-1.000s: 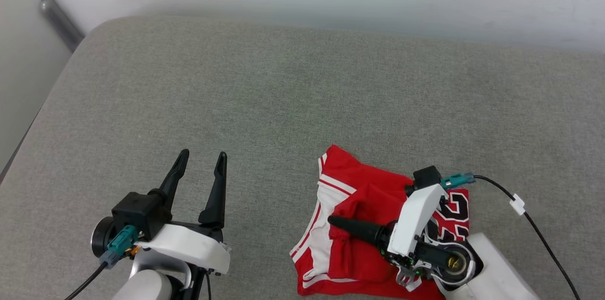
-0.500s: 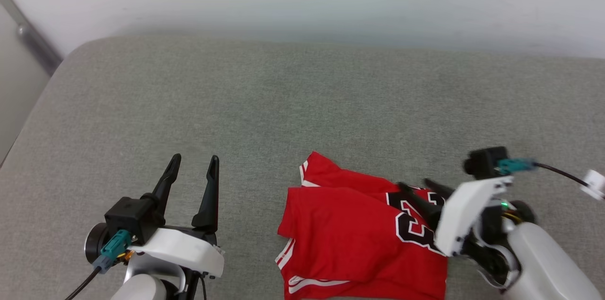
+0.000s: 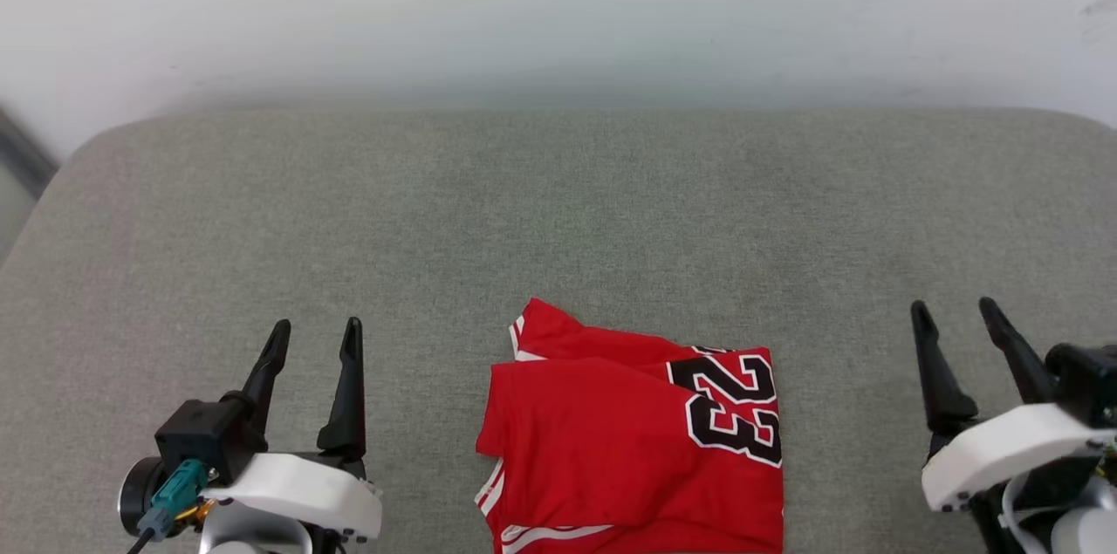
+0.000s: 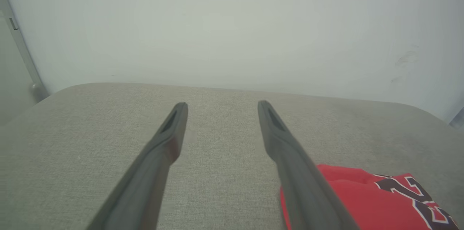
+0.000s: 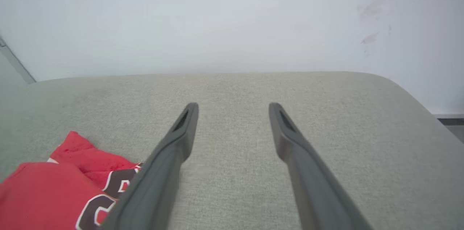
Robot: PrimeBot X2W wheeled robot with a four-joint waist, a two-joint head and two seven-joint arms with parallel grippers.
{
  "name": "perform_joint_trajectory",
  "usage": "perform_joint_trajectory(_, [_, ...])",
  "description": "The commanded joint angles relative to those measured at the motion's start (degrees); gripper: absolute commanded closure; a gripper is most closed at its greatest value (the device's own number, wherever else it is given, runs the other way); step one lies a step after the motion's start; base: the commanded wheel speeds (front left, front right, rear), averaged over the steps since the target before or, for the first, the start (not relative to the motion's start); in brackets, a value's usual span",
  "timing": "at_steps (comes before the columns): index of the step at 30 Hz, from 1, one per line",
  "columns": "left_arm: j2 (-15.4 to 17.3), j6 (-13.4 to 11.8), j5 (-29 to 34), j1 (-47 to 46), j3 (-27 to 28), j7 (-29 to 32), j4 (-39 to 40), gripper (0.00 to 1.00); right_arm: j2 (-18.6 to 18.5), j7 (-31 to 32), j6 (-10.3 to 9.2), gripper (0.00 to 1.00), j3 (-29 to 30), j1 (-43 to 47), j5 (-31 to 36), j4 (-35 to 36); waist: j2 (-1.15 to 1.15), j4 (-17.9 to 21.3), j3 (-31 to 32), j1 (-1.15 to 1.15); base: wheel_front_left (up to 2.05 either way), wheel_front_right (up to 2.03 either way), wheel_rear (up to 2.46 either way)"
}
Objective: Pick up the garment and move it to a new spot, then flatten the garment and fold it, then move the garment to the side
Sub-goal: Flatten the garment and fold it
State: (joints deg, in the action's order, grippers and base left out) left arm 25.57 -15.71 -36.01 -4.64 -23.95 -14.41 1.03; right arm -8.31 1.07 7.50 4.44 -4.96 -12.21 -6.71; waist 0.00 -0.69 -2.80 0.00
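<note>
I see the garment (image 3: pixel 633 441) lying folded at the bottom centre of the head view, on the grey cushion (image 3: pixel 558 214), with its black 23 facing up on its right half. My left gripper (image 3: pixel 316 324) sits at the lower left, fingers spread wide and holding nothing, well apart from the red cloth. My right gripper (image 3: pixel 953 306) sits at the lower right, also wide open and empty, apart from the garment's right edge. In the left wrist view the garment lies at the lower right, partly behind one finger. In the right wrist view it lies at the lower left.
</note>
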Motion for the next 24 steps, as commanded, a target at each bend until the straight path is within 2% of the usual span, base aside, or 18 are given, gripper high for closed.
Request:
perform_joint_trajectory(1, [0.3, -0.4, 0.5, 1.2, 0.2, -0.4, 0.1, 0.00, 1.2, -0.7, -0.04, 0.00, 0.3, 2.1, 0.9, 2.5, 0.00, 0.3, 0.8, 0.00, 0.00, 0.00, 0.00])
perform_joint_trajectory(9, [0.3, -1.2, 2.0, 4.8, 0.2, -0.7, -1.1, 0.00, 3.7, -0.6, -0.04, 0.00, -1.5, 10.8, 3.9, 12.3, 0.00, 1.3, 3.8, 0.00, 0.00, 0.00, 0.00])
perform_joint_trajectory(24, [-0.2, 0.3, 3.0, 3.1, 1.2, -0.8, -3.4, 0.00, 4.6, 1.8, -0.04, 0.00, -2.5, 13.4, 3.1, 15.7, 0.00, 2.3, 4.1, 0.00, 0.00, 0.00, 0.00])
